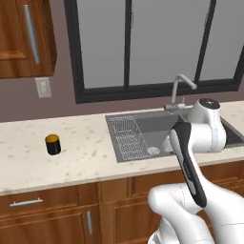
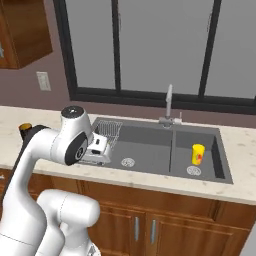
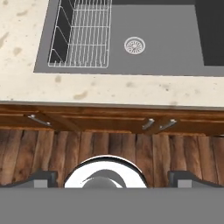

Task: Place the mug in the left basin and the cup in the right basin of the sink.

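- Far left, the mug stands upright on the speckled beige counter, well apart from the sink; from the right base view just a sliver of it peeks out behind the arm's elbow.
- Moving across, there's the left basin, the wider one, with its wire rack tucked along its left side and the round steel drain on bare grey floor.
- Above the front edge of that basin hangs the gripper, looking down over the counter lip, the wooden cabinet fronts and the plank floor.
- Its fingers are spread wide apart, released, nothing between them.
- The slim silver faucet rises at the back, right at the divider between the basins.
- Further right, the right basin, and the cup is in it, upright, just behind that basin's drain.
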